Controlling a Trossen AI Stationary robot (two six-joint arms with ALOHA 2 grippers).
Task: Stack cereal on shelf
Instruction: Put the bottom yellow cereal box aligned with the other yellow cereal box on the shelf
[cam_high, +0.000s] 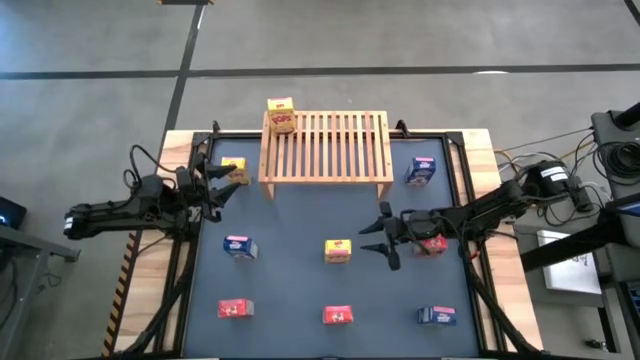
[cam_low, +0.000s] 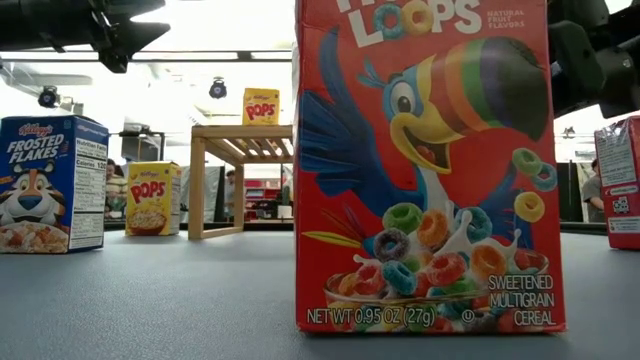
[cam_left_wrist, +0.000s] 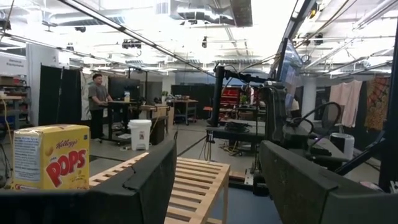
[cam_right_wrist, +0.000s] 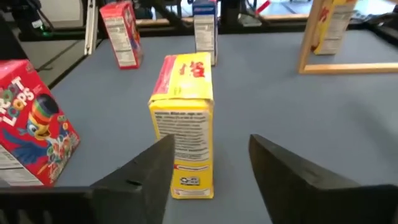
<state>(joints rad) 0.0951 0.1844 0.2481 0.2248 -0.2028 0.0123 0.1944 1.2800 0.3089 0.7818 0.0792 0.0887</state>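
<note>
The shelf (cam_high: 325, 145), a slatted wooden rack, stands at the table's far edge with a yellow cereal box (cam_high: 281, 115) upright on its far left corner. Other cereal boxes stand on the tabletop. One yellow box (cam_right_wrist: 183, 124) stands upright at the table's middle, just ahead of my right gripper (cam_right_wrist: 211, 180). That gripper (cam_high: 378, 240) is open, points level at the box's narrow side and touches nothing. My left gripper (cam_high: 215, 185) waits open at the table's left, raised, beside another yellow box (cam_high: 235, 171), facing the shelf (cam_left_wrist: 193, 186).
On the tabletop stand blue boxes (cam_high: 421, 171) (cam_high: 239, 246) (cam_high: 437, 316) and red boxes (cam_high: 236, 308) (cam_high: 338, 316). Another red box (cam_high: 432, 243) stands under my right arm. A red Froot Loops box (cam_low: 430, 170) fills the low view. Open tabletop lies in front of the shelf.
</note>
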